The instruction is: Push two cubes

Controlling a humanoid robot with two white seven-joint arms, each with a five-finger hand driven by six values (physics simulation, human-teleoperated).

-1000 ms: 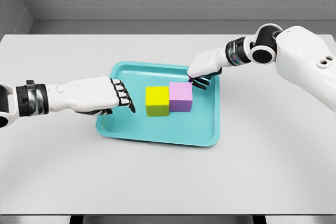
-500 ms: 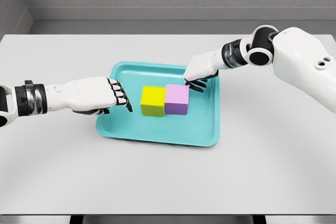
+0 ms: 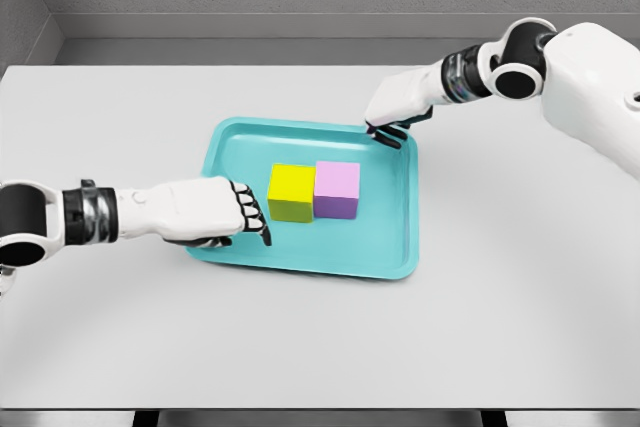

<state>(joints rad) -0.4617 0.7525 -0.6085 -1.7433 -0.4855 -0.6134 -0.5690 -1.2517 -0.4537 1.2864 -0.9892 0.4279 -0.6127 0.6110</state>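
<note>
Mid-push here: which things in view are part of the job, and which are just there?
Part of the job:
yellow cube
pink cube
left robot hand
right robot hand

Just there:
teal tray under the cubes
white table

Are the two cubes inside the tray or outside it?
Inside. The yellow cube and the pink cube sit side by side, touching, on the teal tray floor.

— How many cubes?
— Two: one yellow cube (image 3: 291,192) and one pink cube (image 3: 337,189).
— Trays?
— One teal tray (image 3: 390,237), on one table (image 3: 320,337).
— Hands?
— Two: left hand (image 3: 205,211), right hand (image 3: 398,105).
</note>
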